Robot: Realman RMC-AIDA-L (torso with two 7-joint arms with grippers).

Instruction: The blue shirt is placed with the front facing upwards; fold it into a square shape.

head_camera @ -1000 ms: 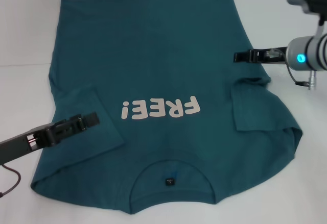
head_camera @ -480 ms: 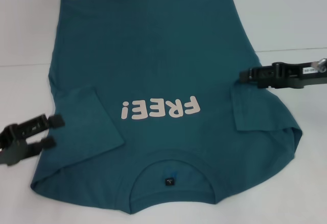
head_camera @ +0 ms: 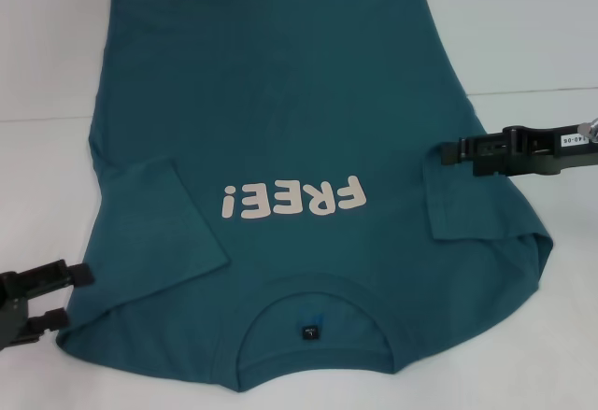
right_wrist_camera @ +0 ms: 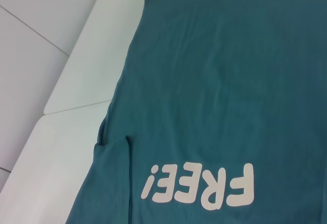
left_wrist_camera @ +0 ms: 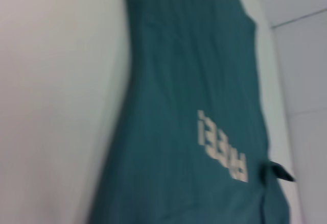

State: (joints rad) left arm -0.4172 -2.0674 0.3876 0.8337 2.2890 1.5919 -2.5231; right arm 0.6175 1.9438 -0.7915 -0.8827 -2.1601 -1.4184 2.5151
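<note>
I see the white worktop carrying the blue shirt, spread front-up across the middle, hem toward 12 o'clock, collar toward 6, both sleeves already folded in over the body. The change since a second ago: the left arm has pulled outward. The left end effector has slid back from the folded sleeve to the 8 o'clock corner, fingers apart and empty, just off the shirt's edge. The right end effector at 3 o'clock has turned and risen beside the right sleeve; its fingers are apart. I judge the sleeve folds done and the lengthwise fold next. The neck label is too small to read.
</note>
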